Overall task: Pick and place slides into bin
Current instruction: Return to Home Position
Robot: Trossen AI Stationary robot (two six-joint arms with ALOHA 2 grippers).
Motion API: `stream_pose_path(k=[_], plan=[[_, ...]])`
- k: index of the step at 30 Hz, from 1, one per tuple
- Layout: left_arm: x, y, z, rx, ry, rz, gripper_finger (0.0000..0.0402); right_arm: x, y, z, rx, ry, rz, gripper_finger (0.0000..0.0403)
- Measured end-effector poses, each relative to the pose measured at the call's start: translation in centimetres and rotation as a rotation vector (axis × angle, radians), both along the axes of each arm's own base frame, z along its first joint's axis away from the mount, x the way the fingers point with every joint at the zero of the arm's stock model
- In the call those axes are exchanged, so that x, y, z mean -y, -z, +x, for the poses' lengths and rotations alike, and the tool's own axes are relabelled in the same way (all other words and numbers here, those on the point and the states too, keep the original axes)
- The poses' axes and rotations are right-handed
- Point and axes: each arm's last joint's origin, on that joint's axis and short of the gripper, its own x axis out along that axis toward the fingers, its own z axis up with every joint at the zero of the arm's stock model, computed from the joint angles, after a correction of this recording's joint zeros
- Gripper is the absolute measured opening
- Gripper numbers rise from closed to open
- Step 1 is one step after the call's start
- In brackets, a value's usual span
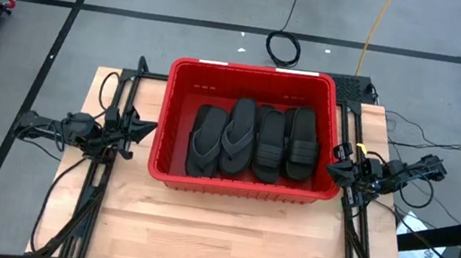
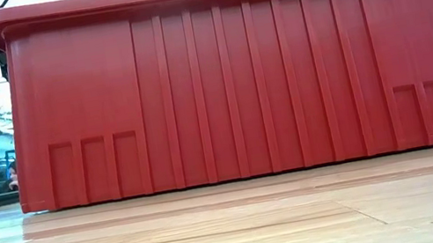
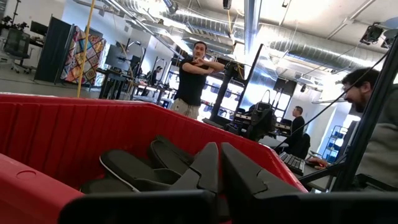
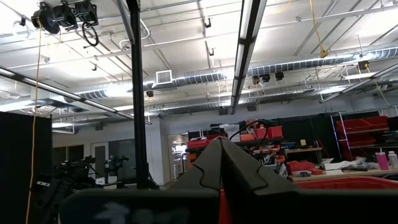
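Note:
A red bin [image 1: 241,180] stands on the wooden table; its ribbed near wall [image 2: 245,81] fills the low view. Several black slides [image 1: 251,141] lie side by side on its floor, toes toward the near wall, and some show in the left wrist view [image 3: 134,171]. My left gripper [image 1: 147,128] is shut, just outside the bin's left wall, holding nothing; its fingertips [image 3: 219,155] meet in its wrist view. My right gripper [image 1: 333,168] is shut and holds nothing, just outside the bin's right wall; its tips [image 4: 221,149] meet and point above level.
Bare tabletop [image 1: 224,237] lies in front of the bin. Black frame rails [image 1: 84,208] run along the table's left and right sides. Cables [image 1: 283,46] lie on the floor behind. People [image 3: 196,74] stand and sit in the room beyond.

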Motion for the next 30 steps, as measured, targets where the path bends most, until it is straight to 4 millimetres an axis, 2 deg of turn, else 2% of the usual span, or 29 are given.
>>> stream_pose_path(k=[9, 22, 30], plan=[[0.00, 0.00, 0.00, 0.000, 0.000, 0.000, 0.0028, 0.00, 0.00, 0.00, 0.000, 0.000, 0.000, 0.0000], [0.00, 0.00, 0.00, 0.000, 0.000, 0.000, 0.0001, 0.00, 0.00, 0.00, 0.000, 0.000, 0.000, 0.0000], [0.00, 0.00, 0.00, 0.000, 0.000, 0.000, 0.0022, 0.00, 0.00, 0.00, 0.000, 0.000, 0.000, 0.0000]])
